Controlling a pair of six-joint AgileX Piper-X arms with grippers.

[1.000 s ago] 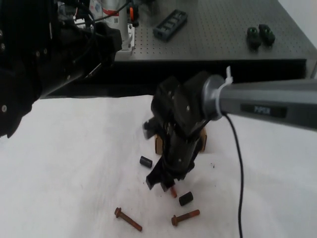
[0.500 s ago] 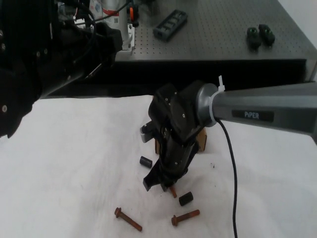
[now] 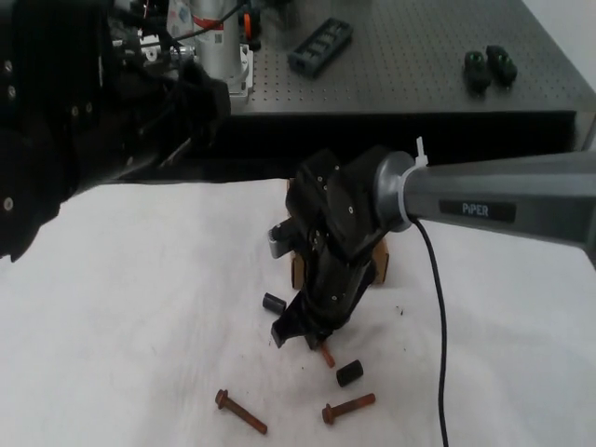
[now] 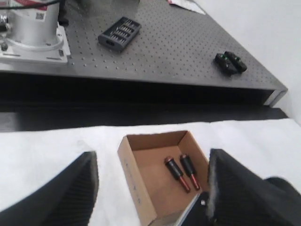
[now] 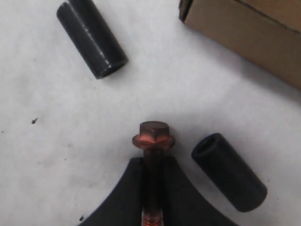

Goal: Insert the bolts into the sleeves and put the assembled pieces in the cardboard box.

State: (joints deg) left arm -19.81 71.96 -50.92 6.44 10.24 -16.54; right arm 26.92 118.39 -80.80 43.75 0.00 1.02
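Left gripper [image 4: 153, 160] is hanging open, pointing at the box [image 4: 134, 183]; right gripper [image 3: 300, 340] is gripping a bolt [image 5: 153, 139].
Two sleeves [image 3: 273, 304] are lying at the bolt's ten and four o'clock; two assembled pieces [image 4: 178, 173] are sitting in the box.

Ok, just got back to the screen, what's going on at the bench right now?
The right hand is shut on a bolt, head sticking out past the fingers, low over the white cloth between two loose black sleeves. The left hand is open and holds nothing. Its camera looks at the cardboard box, which already holds two assembled pieces. Two more bolts lie loose on the cloth.
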